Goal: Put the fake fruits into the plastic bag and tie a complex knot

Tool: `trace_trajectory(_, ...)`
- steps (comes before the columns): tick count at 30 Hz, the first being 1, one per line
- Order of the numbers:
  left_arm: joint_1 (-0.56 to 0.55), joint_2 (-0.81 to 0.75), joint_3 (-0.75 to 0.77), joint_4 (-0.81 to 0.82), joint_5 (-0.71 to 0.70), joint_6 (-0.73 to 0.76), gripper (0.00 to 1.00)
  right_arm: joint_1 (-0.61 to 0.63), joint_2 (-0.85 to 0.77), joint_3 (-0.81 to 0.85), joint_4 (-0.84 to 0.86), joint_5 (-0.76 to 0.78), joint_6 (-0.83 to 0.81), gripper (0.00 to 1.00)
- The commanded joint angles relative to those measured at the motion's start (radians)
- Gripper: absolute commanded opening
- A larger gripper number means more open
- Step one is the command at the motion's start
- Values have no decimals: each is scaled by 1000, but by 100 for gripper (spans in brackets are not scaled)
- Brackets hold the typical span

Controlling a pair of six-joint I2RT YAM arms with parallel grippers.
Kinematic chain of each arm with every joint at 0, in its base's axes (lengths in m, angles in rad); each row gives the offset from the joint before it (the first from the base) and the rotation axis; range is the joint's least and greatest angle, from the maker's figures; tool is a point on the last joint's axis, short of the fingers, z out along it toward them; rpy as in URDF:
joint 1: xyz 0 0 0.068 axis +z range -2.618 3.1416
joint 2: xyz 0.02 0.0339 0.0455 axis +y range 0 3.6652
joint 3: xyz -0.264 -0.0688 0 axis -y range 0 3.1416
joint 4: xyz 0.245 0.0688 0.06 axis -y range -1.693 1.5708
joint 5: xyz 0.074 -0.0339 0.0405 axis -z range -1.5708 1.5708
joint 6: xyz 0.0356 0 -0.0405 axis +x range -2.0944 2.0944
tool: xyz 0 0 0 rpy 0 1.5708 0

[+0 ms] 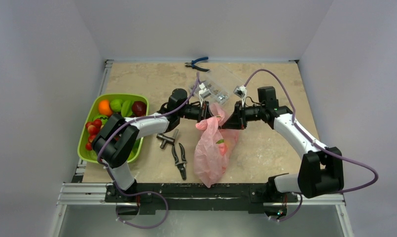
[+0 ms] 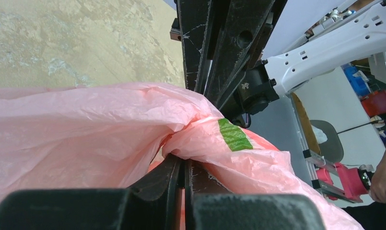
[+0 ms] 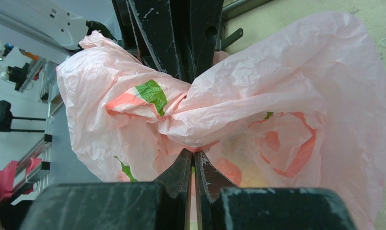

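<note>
The pink plastic bag (image 1: 210, 153) hangs at the table's middle, its top held up between both grippers. My left gripper (image 1: 206, 113) is shut on a fold of the film, which bunches over its tips (image 2: 187, 160). My right gripper (image 1: 234, 121) is shut on the film from the other side (image 3: 193, 155). The bag (image 3: 277, 81) is gathered into a bunch between them; I cannot tell whether that bunch is a knot. A red-and-green shape (image 1: 221, 144) shows through the film. Several fake fruits (image 1: 104, 107) lie in the lime-green tray (image 1: 86, 148) at the left.
Black pliers (image 1: 180, 159) and a black T-shaped tool (image 1: 166, 139) lie just left of the bag. A clear plastic box (image 1: 221, 83) and blue-handled pliers (image 1: 196, 62) sit at the back. The table's edges meet white walls.
</note>
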Motion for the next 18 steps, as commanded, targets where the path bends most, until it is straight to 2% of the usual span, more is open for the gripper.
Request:
trace_trajectory(1, -5, -30, 15, -12, 33, 60, 7, 2, -6, 41, -4, -28, -36, 0)
trace_trajectory(5, 24, -58, -10, -91, 32, 128, 26, 1, -14, 50, -46, -26, -76, 0)
trace_trajectory(8, 37, -71, -18, -107, 40, 147, 27, 1, -12, 50, -59, -25, -88, 0)
trace_trajectory(10, 38, -80, -21, -110, 45, 157, 22, 1, -13, 52, -66, -25, -96, 0)
trace_trajectory(12, 35, -84, -24, -95, 47, 155, 12, 0, -15, 52, -67, -22, -97, 0)
trace_trajectory(15, 27, -75, -12, -52, 42, 132, 1, 1, -14, 48, -43, -23, -74, 0)
trace_trajectory(18, 15, -57, 6, -24, 39, 113, 0, 1, -12, 44, -28, -35, -61, 2)
